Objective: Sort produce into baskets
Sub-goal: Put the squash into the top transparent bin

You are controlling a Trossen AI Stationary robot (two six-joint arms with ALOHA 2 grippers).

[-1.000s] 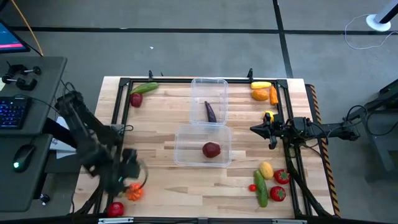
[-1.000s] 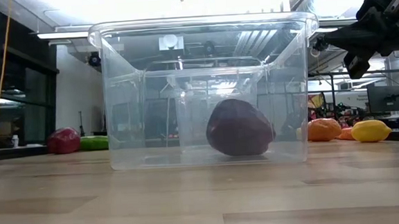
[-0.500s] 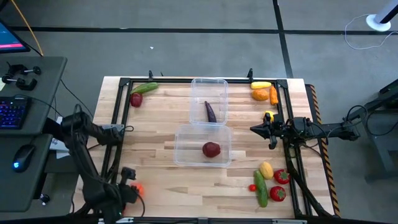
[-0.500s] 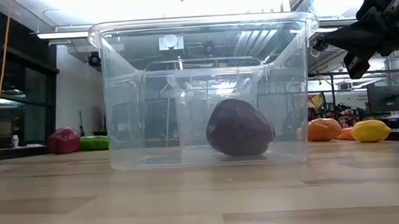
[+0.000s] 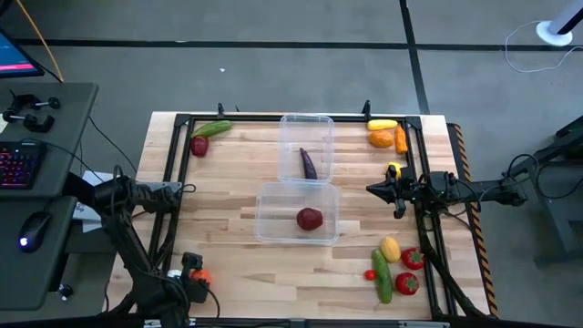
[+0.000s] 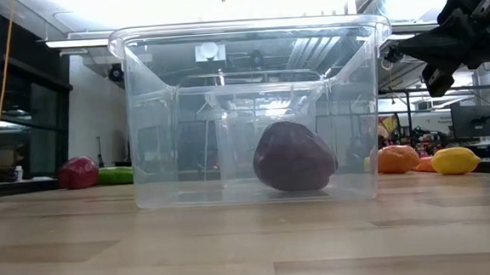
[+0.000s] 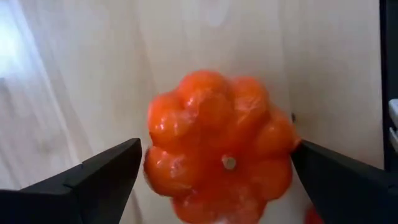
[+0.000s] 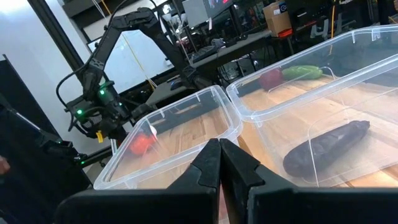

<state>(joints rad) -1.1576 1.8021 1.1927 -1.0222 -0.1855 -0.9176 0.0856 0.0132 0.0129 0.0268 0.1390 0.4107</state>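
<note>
While bent low at the table's (image 5: 237, 264) near-left corner, left claw (image 7: 214, 171) spreads around the orange pepper (image 7: 219, 155), fingers beside it. Right claw (image 8: 219, 167), pressed together, hovers right of the baskets (image 5: 297, 213).

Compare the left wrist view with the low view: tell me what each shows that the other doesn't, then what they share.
Only the left wrist view shows the orange pepper between the left gripper's open fingers. Only the low view shows the near clear basket holding a dark red fruit, the raised right gripper, and a yellow lemon. Both show the wooden table.
</note>
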